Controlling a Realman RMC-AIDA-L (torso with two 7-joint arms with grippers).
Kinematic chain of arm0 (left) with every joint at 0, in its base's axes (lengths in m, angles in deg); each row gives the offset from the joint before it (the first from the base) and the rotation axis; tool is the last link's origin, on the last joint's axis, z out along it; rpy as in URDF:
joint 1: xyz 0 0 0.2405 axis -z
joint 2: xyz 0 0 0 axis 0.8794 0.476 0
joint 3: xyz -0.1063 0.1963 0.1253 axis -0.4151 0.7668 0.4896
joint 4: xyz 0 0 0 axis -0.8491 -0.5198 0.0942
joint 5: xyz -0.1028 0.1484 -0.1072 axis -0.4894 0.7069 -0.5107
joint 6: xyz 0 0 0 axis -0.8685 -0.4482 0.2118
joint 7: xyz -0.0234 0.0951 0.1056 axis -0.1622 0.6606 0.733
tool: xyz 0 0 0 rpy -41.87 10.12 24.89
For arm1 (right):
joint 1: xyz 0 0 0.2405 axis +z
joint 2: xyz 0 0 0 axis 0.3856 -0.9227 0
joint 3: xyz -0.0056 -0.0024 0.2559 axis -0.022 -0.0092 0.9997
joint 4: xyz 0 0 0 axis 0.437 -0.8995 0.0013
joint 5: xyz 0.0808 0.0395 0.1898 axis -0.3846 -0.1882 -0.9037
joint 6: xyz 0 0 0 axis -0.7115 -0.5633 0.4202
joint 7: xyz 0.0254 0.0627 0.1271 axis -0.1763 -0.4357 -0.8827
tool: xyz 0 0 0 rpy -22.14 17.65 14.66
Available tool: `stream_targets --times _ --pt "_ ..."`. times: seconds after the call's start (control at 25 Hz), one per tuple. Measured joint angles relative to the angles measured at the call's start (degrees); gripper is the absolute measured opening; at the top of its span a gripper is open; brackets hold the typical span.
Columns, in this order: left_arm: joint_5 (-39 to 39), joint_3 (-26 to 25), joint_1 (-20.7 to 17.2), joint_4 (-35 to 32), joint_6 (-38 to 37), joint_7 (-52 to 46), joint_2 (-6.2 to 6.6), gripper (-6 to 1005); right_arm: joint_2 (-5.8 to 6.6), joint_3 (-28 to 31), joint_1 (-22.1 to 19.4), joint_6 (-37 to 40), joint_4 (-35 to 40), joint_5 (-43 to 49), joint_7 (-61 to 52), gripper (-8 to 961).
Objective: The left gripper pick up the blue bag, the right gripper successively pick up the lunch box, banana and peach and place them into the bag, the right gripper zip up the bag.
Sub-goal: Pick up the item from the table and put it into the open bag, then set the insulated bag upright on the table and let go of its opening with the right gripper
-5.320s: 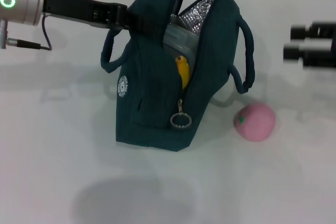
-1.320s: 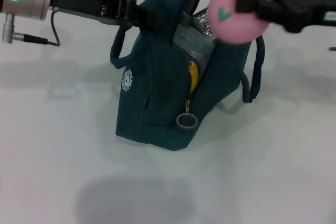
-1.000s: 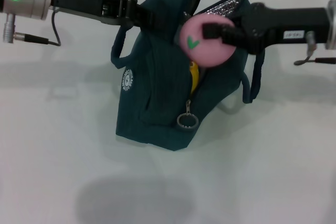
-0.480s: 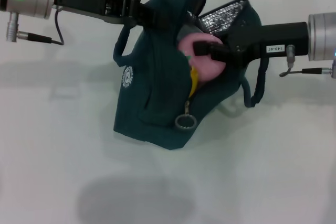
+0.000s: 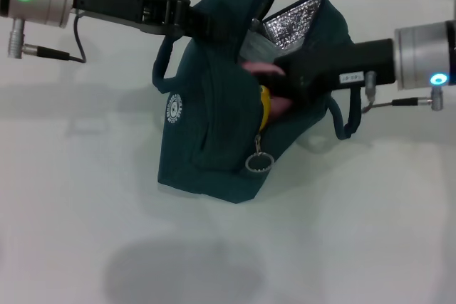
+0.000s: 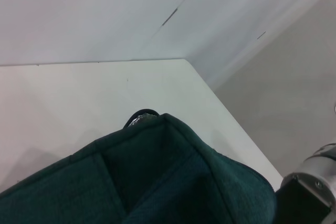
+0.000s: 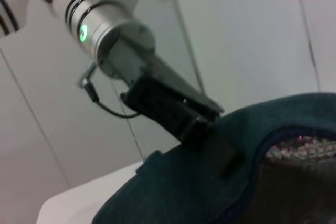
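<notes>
The blue bag [image 5: 214, 126] stands tilted on the white table, its top flap held up by my left gripper [image 5: 205, 28], which is shut on the fabric. The bag's mouth gapes and shows its silver foil lining [image 5: 296, 26]. My right gripper [image 5: 276, 85] reaches into the opening from the right, shut on the pink peach [image 5: 258, 69], which is mostly hidden inside. A strip of the yellow banana [image 5: 264, 113] shows in the zip gap. A corner of the clear lunch box [image 5: 255, 48] peeks out behind the peach. The silver zip ring [image 5: 258, 163] hangs at the front.
The bag's rope handles hang on the left side [image 5: 160, 80] and the right side [image 5: 345, 122]. In the right wrist view the left arm [image 7: 105, 35] grips the bag's edge [image 7: 210, 182]. The left wrist view shows the bag top [image 6: 173, 182] and the table's far edge.
The right gripper picked the peach off the table, carried it above the bag and has now pushed it down into the opening. The bag shifted and tilted slightly; the left gripper kept its hold.
</notes>
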Motion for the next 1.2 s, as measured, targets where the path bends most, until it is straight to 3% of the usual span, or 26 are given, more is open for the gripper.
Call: stream_targets --times 0.56,1.0,1.2 --pt "0.07 0.0 0.11 1.54 0.31 0.64 0.17 38 -0.18 -3.34 0.26 -4.23 1.43 -1.67 0.56 152" --pt "0.07 -0.01 -0.13 1.54 0.35 1.26 0.27 38 0.3 -2.47 -2.8 -4.13 2.96 -6.81 1.71 608" --pt "0.08 -0.35 -0.43 1.53 0.36 1.71 0.27 38 0.44 -0.44 -8.73 -1.29 6.69 -14.42 7.15 629"
